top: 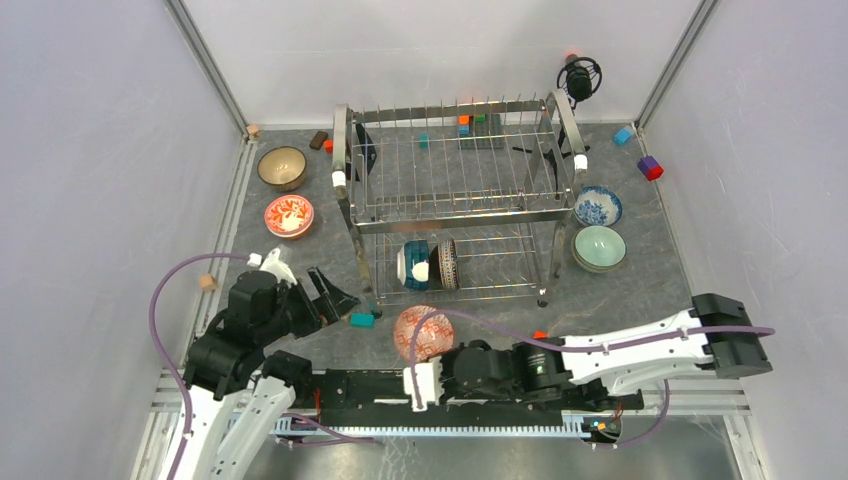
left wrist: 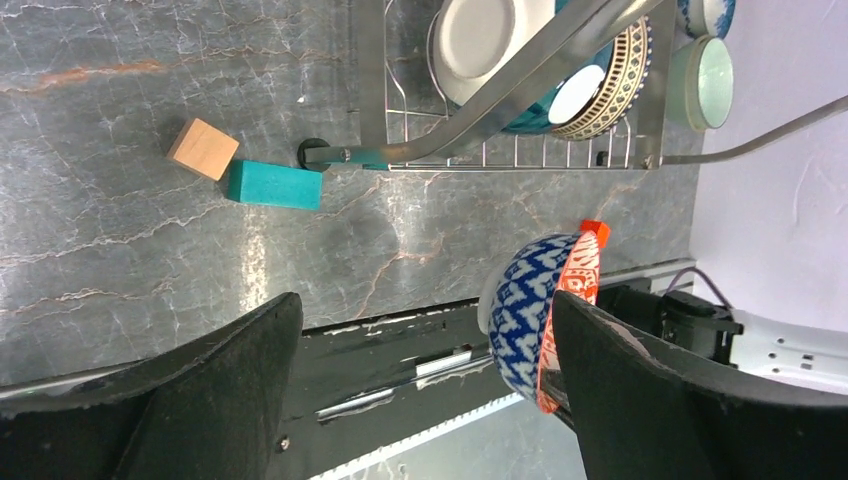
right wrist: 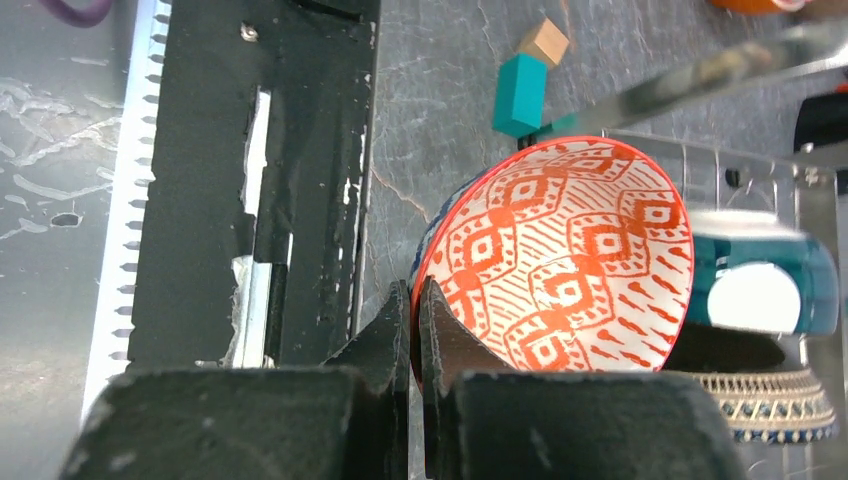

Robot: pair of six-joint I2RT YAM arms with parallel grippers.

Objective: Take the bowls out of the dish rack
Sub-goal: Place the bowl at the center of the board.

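Pinching the bowl (right wrist: 570, 250) by its rim before the rack (top: 455, 218): your right end effector (right wrist: 415, 300).
Likely stiff, slick, fragile; left end effector (left wrist: 420, 305) spread, empty.

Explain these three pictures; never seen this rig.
Two robot arms are bolted at the near edge of a grey table. The wide picture looks down from above and behind them; the others come from a camera on each wrist. A steel dish rack stands mid-table, a teal bowl on edge in its lower tier. Out on the table: brown bowl and red-and-white bowl to its left, blue-and-white bowl and green bowl to its right, plus small blocks. The right gripper pinches the rim of an orange-patterned bowl. The left gripper is open, empty.
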